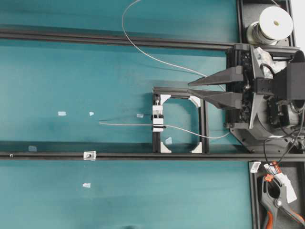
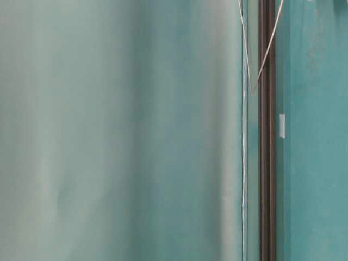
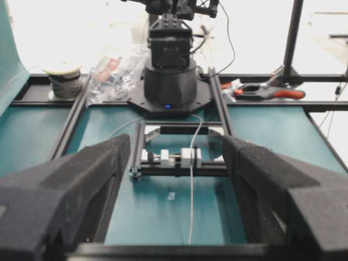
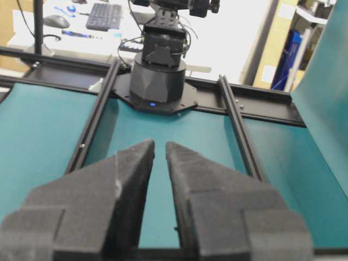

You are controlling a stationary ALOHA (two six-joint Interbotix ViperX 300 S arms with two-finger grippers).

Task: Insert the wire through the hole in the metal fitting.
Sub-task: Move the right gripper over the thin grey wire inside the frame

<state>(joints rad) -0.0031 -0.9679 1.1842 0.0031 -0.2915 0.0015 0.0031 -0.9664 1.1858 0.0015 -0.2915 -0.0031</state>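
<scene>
The hole cannot be made out in any view, and the left gripper (image 3: 176, 163) is missed overhead but seen spread and empty from its wrist; the right gripper (image 1: 193, 88) is seen narrowly parted, pinching nothing. Only overhead is the metal fitting (image 1: 89, 155) shown, on the lower rail (image 1: 47, 155), well apart from the wire (image 1: 128, 124), which lies across the white block (image 1: 157, 119).

You've got a white-and-silver block (image 1: 158, 120) clamped in a black square frame (image 1: 204, 125) at centre frame. White tape scraps (image 1: 61, 113) dot the teal mat (image 1: 71, 71). Spool (image 1: 272, 25) sits upper right; orange-handled clamp (image 1: 276, 202) lower right.
</scene>
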